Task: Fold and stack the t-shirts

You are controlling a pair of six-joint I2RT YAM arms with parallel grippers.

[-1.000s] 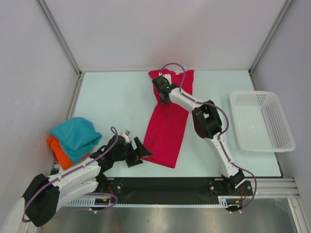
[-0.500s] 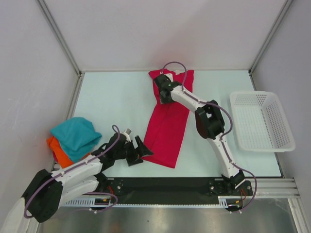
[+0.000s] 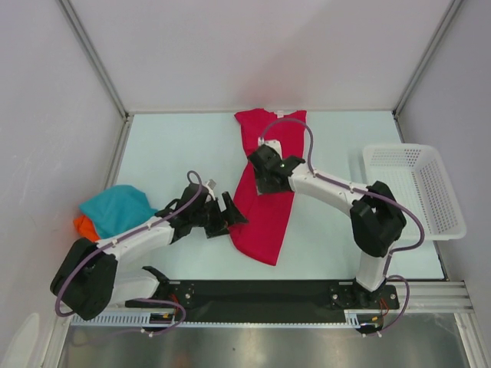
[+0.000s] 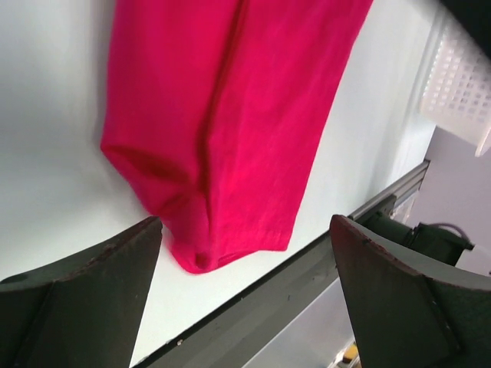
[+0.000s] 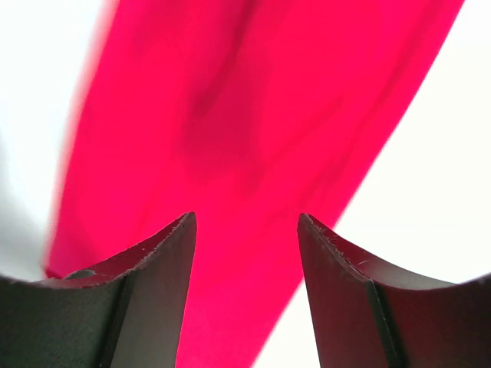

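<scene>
- Big pink t-shirt (image 3: 265, 218) flat on the table (image 3: 176, 153), near the mid, folded into 1 long strip.
- Long axis from far edge to near edge, near end tipped a bit to the left.
- Left gripper (image 3: 232, 216) just beside the strip's left edge, low down by the near end. Fingers (image 4: 92, 299) spread wide, nothing in them.
- Right gripper (image 3: 265, 178) over the mid of the strip, closer to the far end. Fingers (image 5: 146, 299) apart too, not pinching cloth.
- So left arm nearer the near end, right arm nearer the far end; prob a fold end to end next, along the long axis.
- Teal t-shirt (image 3: 115, 207) on top of orange t-shirt (image 3: 83, 228), bunched at the left edge, right beside the left arm, not folded yet.
- Left wrist cam: shows the near hem lying ahead, btwn the 2 fingers; hard to see that from the top.
- Right wrist cam: just pink cloth below, a bit blurry. Can't tell if touching.
- Top cam: shows both arms, the other 2 shirts and the white basket (image 3: 414, 192) at right.
</scene>
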